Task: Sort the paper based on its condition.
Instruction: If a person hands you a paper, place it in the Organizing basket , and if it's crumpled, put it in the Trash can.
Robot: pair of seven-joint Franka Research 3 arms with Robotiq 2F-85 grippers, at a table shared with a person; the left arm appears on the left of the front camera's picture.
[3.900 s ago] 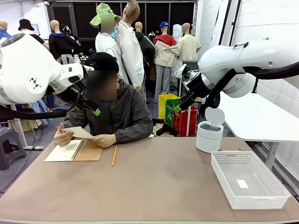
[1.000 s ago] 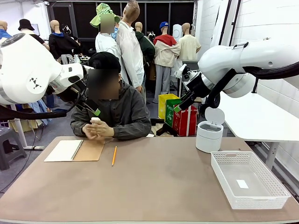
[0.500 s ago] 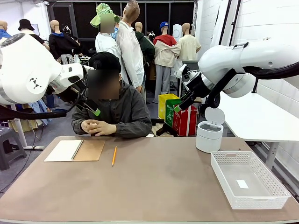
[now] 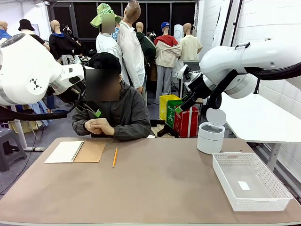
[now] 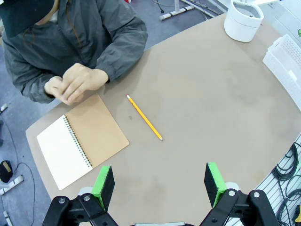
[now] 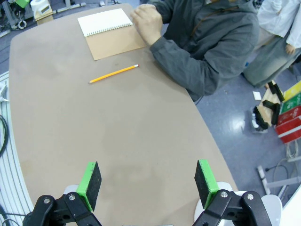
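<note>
The paper is hidden; the person's hands [image 4: 98,126] are clasped together above the table's far left edge, and also appear in the left wrist view [image 5: 74,83] and the right wrist view [image 6: 146,19]. My left gripper [image 5: 160,181] hangs open high over the table with nothing between its green pads. It sits raised at the left in the front view [image 4: 94,111]. My right gripper [image 6: 147,178] is likewise open and empty, held high at the right [image 4: 181,106].
An open spiral notebook [image 4: 74,151] with a brown cover lies at the far left, a yellow pencil [image 4: 114,157] beside it. A white round bin [image 4: 210,136] with its lid up stands at the far right. A white mesh basket [image 4: 270,182] sits near right.
The person earlier held a flat white sheet, then a crumpled white wad between the hands. Now the hands have closed over it and risen slightly. Neither arm has moved.
</note>
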